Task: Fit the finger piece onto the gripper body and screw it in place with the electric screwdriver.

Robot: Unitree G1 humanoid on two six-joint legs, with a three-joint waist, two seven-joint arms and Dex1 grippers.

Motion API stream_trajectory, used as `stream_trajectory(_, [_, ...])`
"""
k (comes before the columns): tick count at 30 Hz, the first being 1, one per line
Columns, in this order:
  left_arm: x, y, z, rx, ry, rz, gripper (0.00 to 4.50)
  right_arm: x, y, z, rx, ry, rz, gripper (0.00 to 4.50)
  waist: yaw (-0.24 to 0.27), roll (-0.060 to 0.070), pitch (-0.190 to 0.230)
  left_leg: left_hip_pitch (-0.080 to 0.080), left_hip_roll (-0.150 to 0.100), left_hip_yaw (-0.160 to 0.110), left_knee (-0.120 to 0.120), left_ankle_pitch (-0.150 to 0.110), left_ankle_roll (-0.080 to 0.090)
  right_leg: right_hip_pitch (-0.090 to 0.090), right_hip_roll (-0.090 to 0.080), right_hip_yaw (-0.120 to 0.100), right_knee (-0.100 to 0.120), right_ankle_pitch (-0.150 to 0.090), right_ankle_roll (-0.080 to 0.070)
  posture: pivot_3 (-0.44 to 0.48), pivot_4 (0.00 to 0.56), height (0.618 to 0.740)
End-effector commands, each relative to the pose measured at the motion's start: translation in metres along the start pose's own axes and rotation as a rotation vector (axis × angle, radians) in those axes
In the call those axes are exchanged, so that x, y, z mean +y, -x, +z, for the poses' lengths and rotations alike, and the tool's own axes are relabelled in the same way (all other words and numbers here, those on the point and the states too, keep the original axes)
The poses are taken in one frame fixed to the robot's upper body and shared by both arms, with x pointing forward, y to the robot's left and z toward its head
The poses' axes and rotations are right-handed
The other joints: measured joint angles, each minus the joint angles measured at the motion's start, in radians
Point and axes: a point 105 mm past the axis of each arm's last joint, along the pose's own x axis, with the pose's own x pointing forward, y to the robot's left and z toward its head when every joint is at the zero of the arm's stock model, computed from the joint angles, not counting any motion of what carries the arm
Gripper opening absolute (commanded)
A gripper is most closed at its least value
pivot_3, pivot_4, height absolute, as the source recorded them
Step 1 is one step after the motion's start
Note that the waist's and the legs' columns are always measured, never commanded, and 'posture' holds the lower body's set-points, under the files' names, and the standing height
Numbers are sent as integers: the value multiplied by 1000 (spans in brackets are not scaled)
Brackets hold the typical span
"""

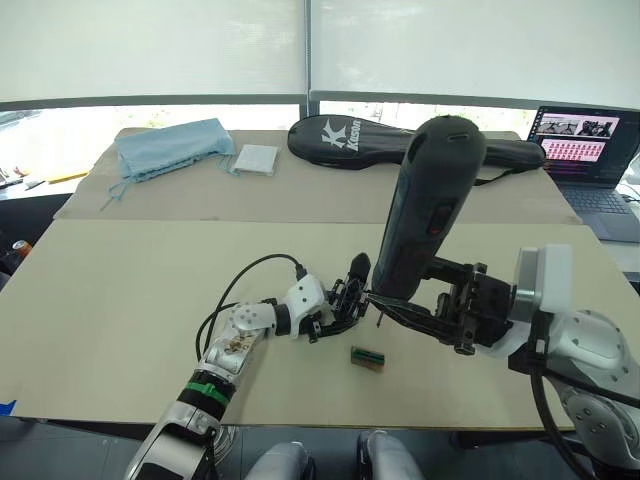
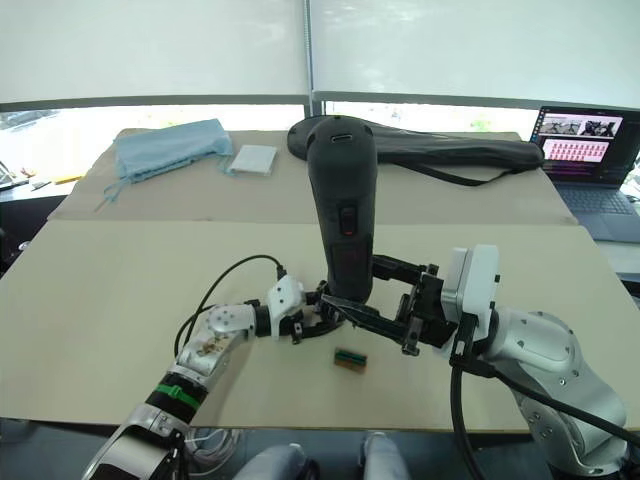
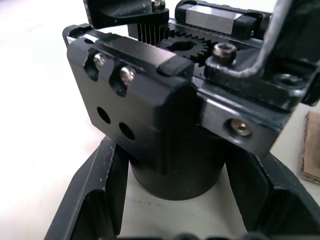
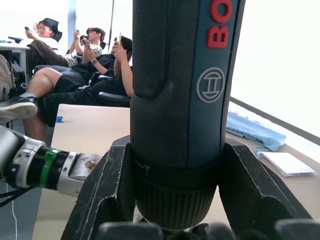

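1. Gripper body is being clamped at its round base by left pincer, near tabletop front.
2. Electric screwdriver is held upright, gripped by right pincer (bit at body).
3. Risk: bit may slip off the screw if tilted.

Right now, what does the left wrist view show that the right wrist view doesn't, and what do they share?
Left wrist view: the gripper body close up between the left end effector's fingers, with its gear teeth and screws.

Right wrist view: the electric screwdriver upright between the right end effector's fingers, its red lettering, seated people behind, the blue cloth, and the left arm.

Shared: each end effector has its part between its fingers over the pale table.
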Motion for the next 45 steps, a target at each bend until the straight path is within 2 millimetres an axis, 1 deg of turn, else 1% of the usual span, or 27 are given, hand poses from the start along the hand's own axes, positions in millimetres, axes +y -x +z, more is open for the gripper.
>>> stream_trajectory(1, [4, 0, -12, 50, 15, -19, 2299, 4, -1, 15, -37, 56, 13, 1926, 0, 0, 0, 0, 0, 0, 0, 0, 0, 0, 0, 0, 0, 0, 0, 0, 150, 740])
stream_trajectory(6, [6, 1, -11, 57, 11, -88, 2299, 2, -2, 16, -38, 55, 19, 1926, -3, 0, 0, 0, 0, 0, 1, 0, 0, 0, 0, 0, 0, 0, 0, 0, 150, 740])
stream_trajectory(12, [6, 3, -14, 54, 53, -101, 2299, 2, -2, 17, -37, 53, 25, 1926, -6, 0, 0, 0, 0, 0, 1, 0, 0, 0, 0, 0, 0, 0, 0, 0, 150, 740])
stream_trajectory(14, [9, 4, -13, 49, 48, -69, 3371, 2, -3, 17, -38, 53, 27, 1926, -6, 0, 0, 0, 0, 0, 1, 0, 0, 0, 0, 0, 0, 0, 0, 0, 150, 740])
stream_trajectory(15, [11, 4, -13, 48, 32, -45, 3688, 1, -3, 17, -38, 52, 28, 1926, -7, 0, 0, 0, 0, 0, 1, 0, 0, 0, 0, 0, 0, 0, 0, 0, 150, 740])
stream_trajectory(16, [11, 5, -12, 37, 32, -40, 4225, 1, -3, 17, -38, 52, 29, 1926, -7, 0, 0, 0, 0, 0, 1, 0, 0, 0, 0, 0, 0, 0, 0, 0, 150, 740])
stream_trajectory(17, [10, 6, -11, 28, 42, -40, 4477, 1, -3, 17, -38, 52, 30, 1926, -7, 0, 0, 0, 0, 0, 1, 0, 0, 0, 0, 0, 0, 0, 0, 0, 150, 740])
stream_trajectory(20, [5, 10, -13, 24, 60, -54, 4477, 1, -3, 18, -38, 52, 32, 1926, -9, 0, 0, 0, 1, 0, 1, 0, 0, 0, 0, 1, 0, 0, 0, 0, 150, 740])
stream_trajectory(25, [3, 14, -12, 5, 81, -34, 4477, 0, -3, 18, -37, 51, 29, 1926, -13, 0, 0, 0, 1, 0, 0, 0, 0, -1, 0, 0, 0, 0, 0, 0, 150, 740])
stream_trajectory(32, [-9, 4, -7, -11, 78, -59, 4477, 0, -4, 18, -35, 49, 33, 1926, -13, 0, 0, 0, 0, 0, 0, 0, 0, -1, 0, 0, 0, 0, 0, 0, 150, 740])
stream_trajectory(37, [-10, -2, -8, -1, 72, -48, 4477, 0, -4, 18, -33, 50, 32, 1926, -4, 0, 0, 0, 0, 0, 0, 0, 0, -1, 0, 0, 0, 0, 0, 0, 150, 740])
stream_trajectory(45, [-8, -5, -10, 9, 73, -42, 4477, -1, -3, 18, -33, 53, 28, 1926, -1, 0, 0, 0, 0, 0, 1, 0, 0, 0, 0, 0, 0, 0, 0, 0, 150, 740])
